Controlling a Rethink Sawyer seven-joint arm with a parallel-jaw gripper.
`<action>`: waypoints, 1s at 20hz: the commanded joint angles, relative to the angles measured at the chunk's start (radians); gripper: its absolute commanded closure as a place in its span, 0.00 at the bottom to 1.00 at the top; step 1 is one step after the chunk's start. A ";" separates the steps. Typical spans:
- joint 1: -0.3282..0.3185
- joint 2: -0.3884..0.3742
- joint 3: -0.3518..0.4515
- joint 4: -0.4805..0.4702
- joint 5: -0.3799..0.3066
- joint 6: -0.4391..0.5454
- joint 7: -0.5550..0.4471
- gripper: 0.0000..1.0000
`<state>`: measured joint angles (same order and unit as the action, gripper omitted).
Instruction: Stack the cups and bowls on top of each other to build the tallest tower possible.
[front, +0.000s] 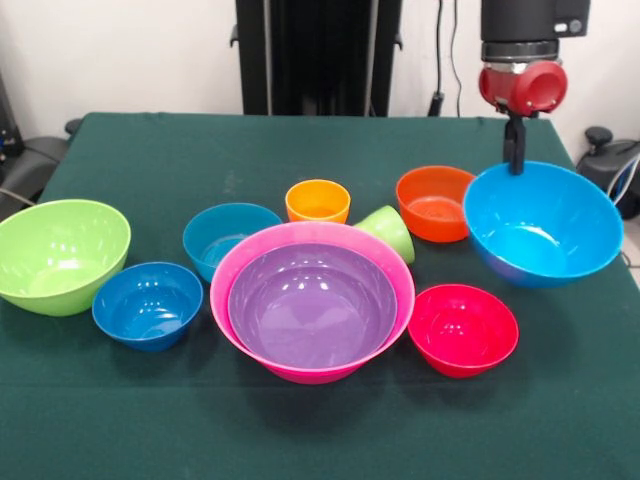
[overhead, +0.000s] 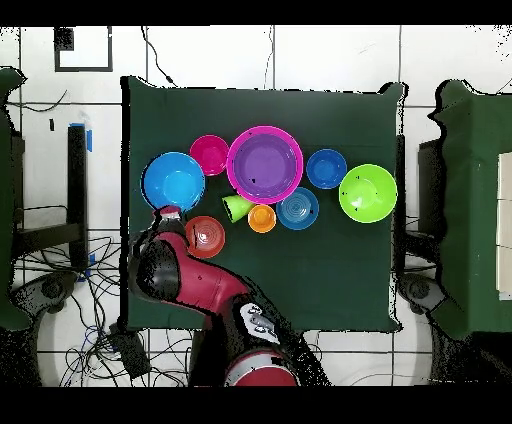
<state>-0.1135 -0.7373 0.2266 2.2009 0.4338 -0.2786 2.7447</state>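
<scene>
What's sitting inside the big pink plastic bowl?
A purple plastic bowl is nested in the big pink plastic bowl. The purple one looks empty; the pink bowl's floor beneath it is hidden.

A robotics lab, by the look of it; a red and black robot arm stands at six o'clock of a table draped in dark green cloth; loose cables trail over the white tiled floor at eight o'clock; black frames flank the table at nine.
</scene>
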 joint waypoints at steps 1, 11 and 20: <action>-0.045 -0.042 -0.028 0.063 -0.081 0.174 -0.003 1.00; -0.096 -0.175 -0.045 0.068 -0.212 0.378 -0.077 1.00; -0.163 -0.226 -0.016 0.056 -0.357 0.431 -0.104 1.00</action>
<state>-0.2537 -0.9330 0.1775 2.2045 0.1854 0.0691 2.7447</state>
